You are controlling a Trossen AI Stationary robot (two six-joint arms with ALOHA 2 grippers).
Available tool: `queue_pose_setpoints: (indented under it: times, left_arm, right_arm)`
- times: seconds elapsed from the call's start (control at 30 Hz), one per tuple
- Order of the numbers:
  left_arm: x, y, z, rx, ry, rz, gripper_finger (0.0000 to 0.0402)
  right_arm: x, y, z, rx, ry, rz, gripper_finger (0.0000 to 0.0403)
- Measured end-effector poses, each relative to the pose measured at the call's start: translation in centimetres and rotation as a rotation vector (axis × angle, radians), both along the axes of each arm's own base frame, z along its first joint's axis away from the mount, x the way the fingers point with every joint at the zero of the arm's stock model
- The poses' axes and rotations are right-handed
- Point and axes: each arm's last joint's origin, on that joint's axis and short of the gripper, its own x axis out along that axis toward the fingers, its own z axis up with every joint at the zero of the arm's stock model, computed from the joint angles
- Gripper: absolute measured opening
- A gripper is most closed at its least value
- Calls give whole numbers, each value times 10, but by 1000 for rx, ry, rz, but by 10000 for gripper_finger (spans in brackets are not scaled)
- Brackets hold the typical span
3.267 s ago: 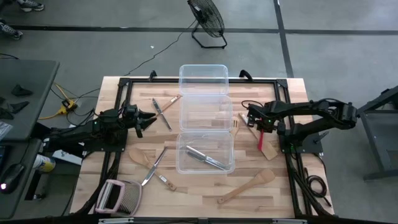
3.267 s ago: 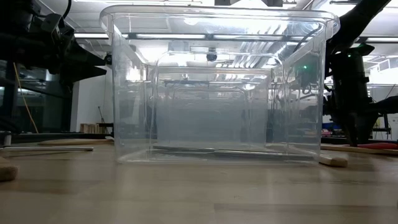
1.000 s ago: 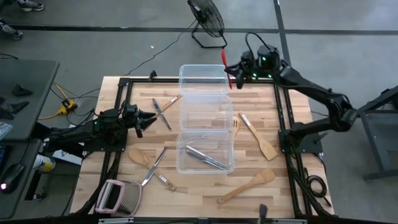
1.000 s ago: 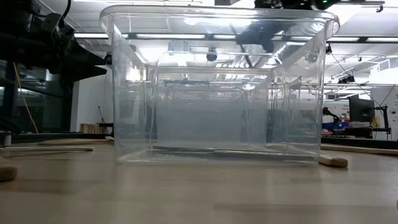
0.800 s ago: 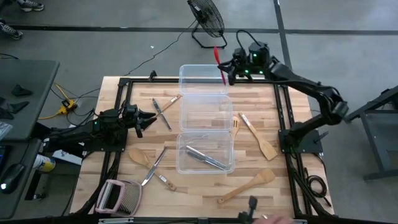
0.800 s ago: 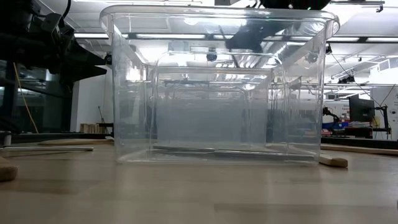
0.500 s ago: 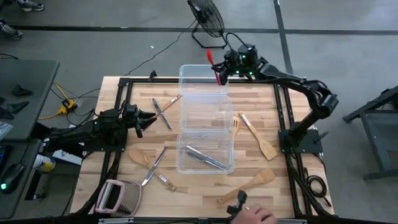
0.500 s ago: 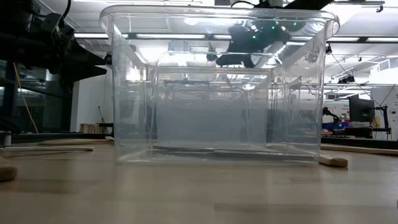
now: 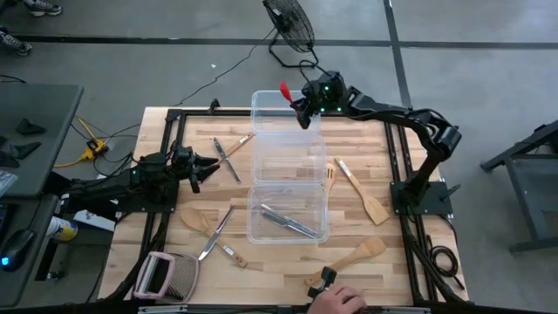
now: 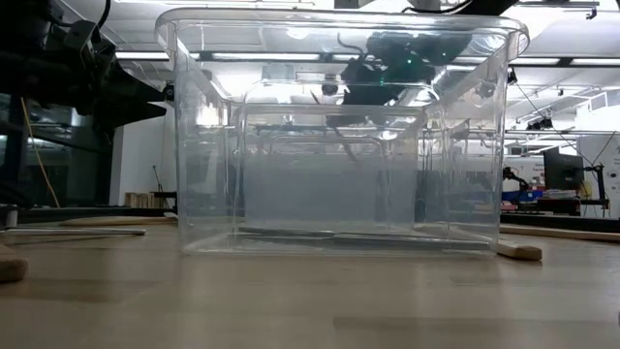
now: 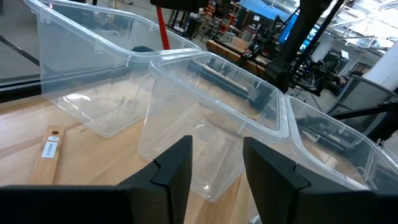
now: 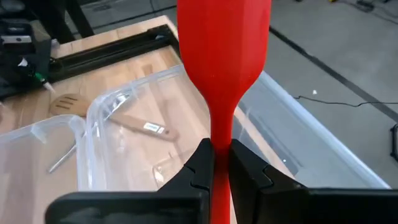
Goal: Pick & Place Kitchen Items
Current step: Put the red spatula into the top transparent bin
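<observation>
My right gripper (image 9: 300,108) is shut on the small red utensil (image 9: 285,90) above the far clear tub (image 9: 285,118). It also shows through the tubs in the low view (image 10: 387,66). My left gripper (image 9: 209,166) is open and empty at the table's left, facing the tubs (image 11: 217,165). Silver cutlery (image 9: 288,221) lies in the near tub (image 9: 258,228). Wooden spatulas (image 9: 362,194) (image 9: 349,259), a wooden fork (image 9: 330,174), a wooden spoon (image 9: 195,220) and knives (image 9: 228,157) lie flat on the table. My right gripper pinches the red utensil's slim neck (image 12: 221,134) between its two fingers (image 12: 200,163), just behind the broad end (image 12: 224,43). The fingers come from the table's right, slanting down. The broad end sticks out past the fingertips. The utensil is lifted clear over the far tub.
Three clear tubs stand in a row down the table's middle, with the middle one (image 9: 261,161) between the other two. A person's hand (image 9: 336,302) is at the near edge by a wooden spatula. A striped brush-like tool (image 9: 162,275) lies near left. A fan (image 9: 290,30) stands beyond the table.
My right gripper has carried the red utensil toward the table's left and the far edge, from right of the middle tub to above the far tub. A person's hand has come in over the near edge beside the near wooden spatula.
</observation>
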Motion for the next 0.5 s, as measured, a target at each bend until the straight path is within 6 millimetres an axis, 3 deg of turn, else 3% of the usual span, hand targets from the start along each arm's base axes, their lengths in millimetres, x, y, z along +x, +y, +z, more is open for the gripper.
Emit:
queue_pose_setpoints:
  times: [0.5]
  left_arm:
    - [0, 0, 0, 0, 0, 1, 143]
  right_arm:
    - [3, -2, 10, 25, 107, -32, 23]
